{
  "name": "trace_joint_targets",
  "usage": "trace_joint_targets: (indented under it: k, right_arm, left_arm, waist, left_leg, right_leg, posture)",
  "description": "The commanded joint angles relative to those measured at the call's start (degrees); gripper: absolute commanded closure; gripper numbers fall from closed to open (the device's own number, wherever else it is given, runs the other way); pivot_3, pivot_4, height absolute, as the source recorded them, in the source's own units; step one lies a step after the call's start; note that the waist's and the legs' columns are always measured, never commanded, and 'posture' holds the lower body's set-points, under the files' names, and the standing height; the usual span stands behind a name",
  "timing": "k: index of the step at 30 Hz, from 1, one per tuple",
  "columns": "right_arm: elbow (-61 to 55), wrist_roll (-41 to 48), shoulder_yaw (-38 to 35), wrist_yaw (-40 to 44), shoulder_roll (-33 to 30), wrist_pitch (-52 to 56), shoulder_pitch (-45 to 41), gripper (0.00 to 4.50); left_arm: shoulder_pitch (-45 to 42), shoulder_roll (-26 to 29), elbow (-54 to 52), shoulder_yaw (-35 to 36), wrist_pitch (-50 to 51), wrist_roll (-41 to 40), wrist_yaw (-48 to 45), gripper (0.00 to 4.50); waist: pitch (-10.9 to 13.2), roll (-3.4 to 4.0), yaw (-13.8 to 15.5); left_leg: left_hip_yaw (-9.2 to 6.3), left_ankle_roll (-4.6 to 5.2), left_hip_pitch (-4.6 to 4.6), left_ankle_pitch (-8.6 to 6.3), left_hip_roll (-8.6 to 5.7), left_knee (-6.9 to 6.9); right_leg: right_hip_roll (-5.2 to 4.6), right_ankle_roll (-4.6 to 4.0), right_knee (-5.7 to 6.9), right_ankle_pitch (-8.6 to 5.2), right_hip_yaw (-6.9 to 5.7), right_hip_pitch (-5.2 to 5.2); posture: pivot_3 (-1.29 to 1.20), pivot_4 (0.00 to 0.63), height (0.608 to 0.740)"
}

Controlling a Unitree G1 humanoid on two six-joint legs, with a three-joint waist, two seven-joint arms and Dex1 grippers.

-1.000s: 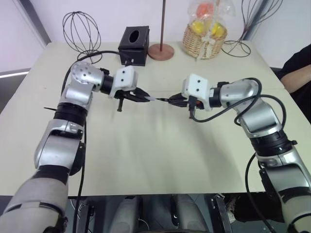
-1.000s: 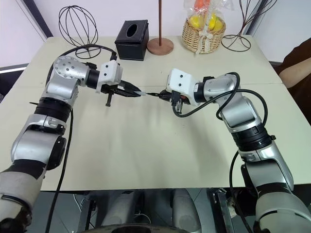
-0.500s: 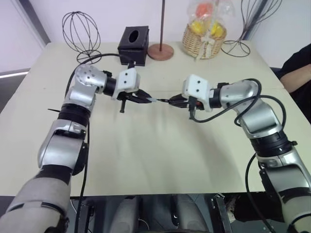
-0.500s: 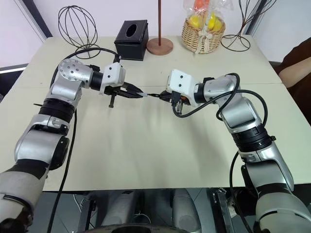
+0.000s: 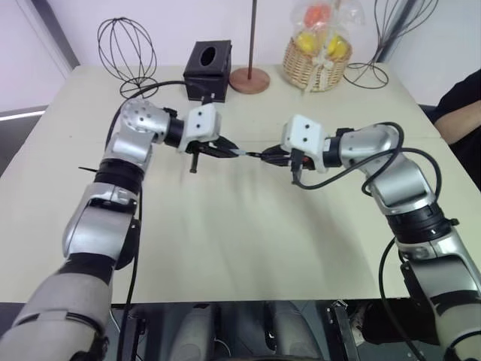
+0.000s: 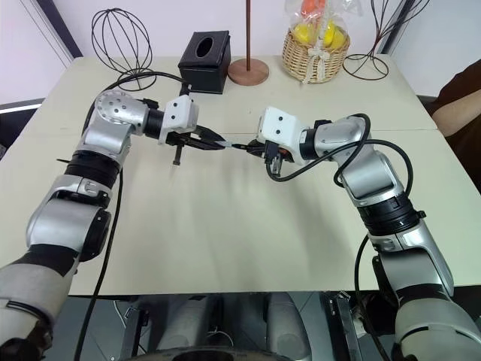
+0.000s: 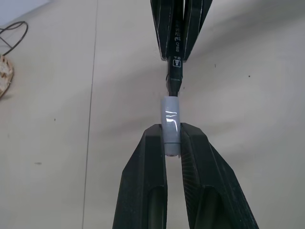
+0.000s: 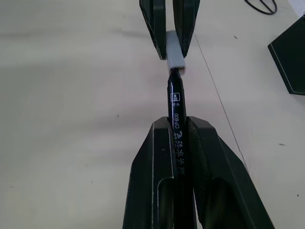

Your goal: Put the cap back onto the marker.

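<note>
Leftward-held cap [image 7: 170, 125] has closed onto marker [image 8: 175, 107] tip, seemingly coaxial.

You're looking down on a pale cream table [image 5: 225, 248] with a thin seam line running across it. Along its far edge stand a wire ball [image 5: 126, 47], a black tissue box [image 5: 207, 69], a round wooden base [image 5: 249, 79] with a thin pole rising from it, a wicker basket [image 5: 316, 64] of yellow and orange things wrapped in clear film, and a wire ornament [image 5: 383, 34]. Behind them is a plain pale wall [image 5: 180, 22]. A person's dark sleeve [image 5: 460, 101] shows at the table's right edge.
</note>
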Motion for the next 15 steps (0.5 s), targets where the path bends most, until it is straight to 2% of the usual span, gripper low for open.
trace_joint_targets:
  k: [1,15]
  right_arm:
    - [-2.0,0.5,-1.1,0.1,0.4,-0.7,-0.5,4.50]
    - [-2.0,-0.1,-1.4,0.1,1.0,-0.5,-0.5,4.50]
  left_arm:
    - [-2.3,-0.2,0.6,-1.1,-2.8,1.5,1.3,4.44]
    - [-4.3,-4.6,4.4,-3.6,-8.6,4.4,2.3,4.44]
  waist:
    - [0.0,0.00,0.0]
    - [0.0,0.00,0.0]
  left_leg:
    - [0.00,0.00,0.00,0.00,0.00,0.00]
    - [0.00,0.00,0.00,0.00,-0.01,0.00]
  right_leg:
    - [0.00,0.00,0.00,0.00,0.00,0.00]
    - [0.01,0.00,0.00,0.00,0.00,0.00]
  posture:
    - [0.00,0.150,0.740]
    - [0.00,0.150,0.740]
